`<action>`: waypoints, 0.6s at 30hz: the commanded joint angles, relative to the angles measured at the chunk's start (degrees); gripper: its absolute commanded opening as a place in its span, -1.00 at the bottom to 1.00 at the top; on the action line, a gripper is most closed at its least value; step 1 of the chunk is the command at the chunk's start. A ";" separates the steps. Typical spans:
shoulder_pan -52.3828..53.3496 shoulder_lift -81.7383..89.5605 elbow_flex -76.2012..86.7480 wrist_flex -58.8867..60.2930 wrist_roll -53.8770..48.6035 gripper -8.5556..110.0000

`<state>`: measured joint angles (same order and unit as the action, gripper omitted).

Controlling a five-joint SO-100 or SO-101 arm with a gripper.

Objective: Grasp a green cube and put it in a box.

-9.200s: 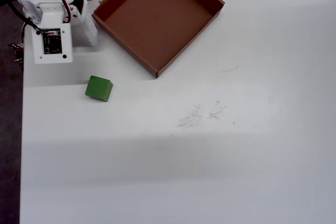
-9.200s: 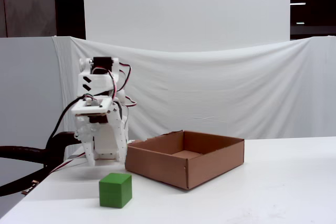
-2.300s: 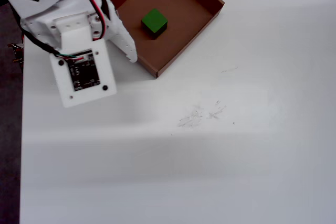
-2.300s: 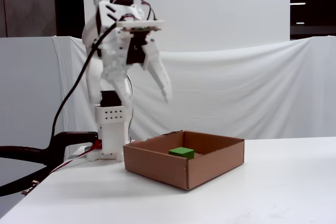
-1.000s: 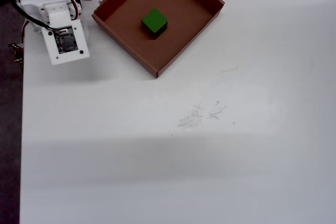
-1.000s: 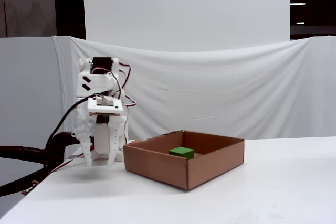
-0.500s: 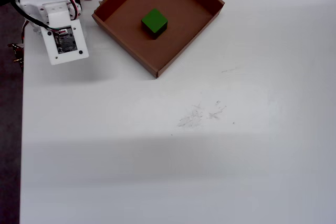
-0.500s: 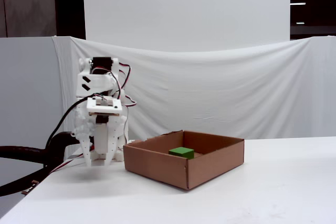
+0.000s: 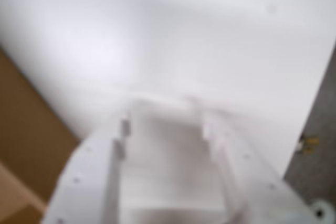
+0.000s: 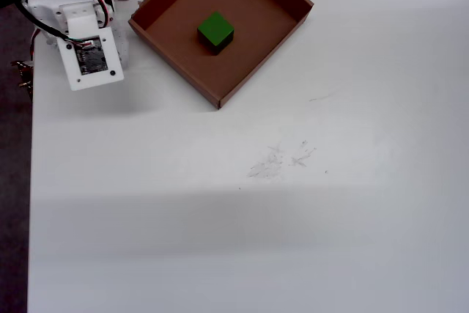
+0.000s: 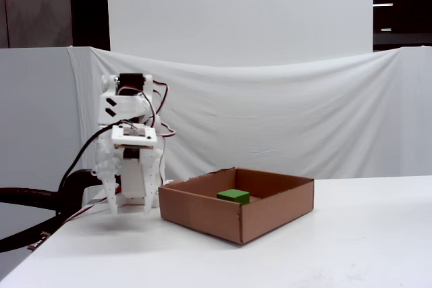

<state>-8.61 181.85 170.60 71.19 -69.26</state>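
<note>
The green cube [image 10: 215, 30] lies on the floor of the box [image 10: 275, 31], near its middle, touching no wall. The box sits on the white desk [image 10: 293, 218], just right of the folded arm in the fixed view. The fingers [image 11: 111, 202] point down at the desk left of the box, holding nothing; they are slightly apart.

From where I stand I count one green cube [image 10: 215, 30], and it is the only cube about. One box [image 10: 272, 37] of brown cardboard lies on one white table [image 10: 293, 218]. One white robot arm [image 11: 128, 160] stands at the table's edge, with one gripper [image 11: 129, 208] at its end. One white cloth [image 11: 283, 112] hangs as a backdrop behind it all.
</note>
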 commanded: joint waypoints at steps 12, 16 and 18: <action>-0.09 0.44 -0.35 0.62 -0.18 -0.49; -0.09 0.44 -0.35 0.62 -0.18 -0.49; -0.09 0.44 -0.35 0.62 -0.09 -0.49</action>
<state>-8.61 181.85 170.60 71.19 -69.26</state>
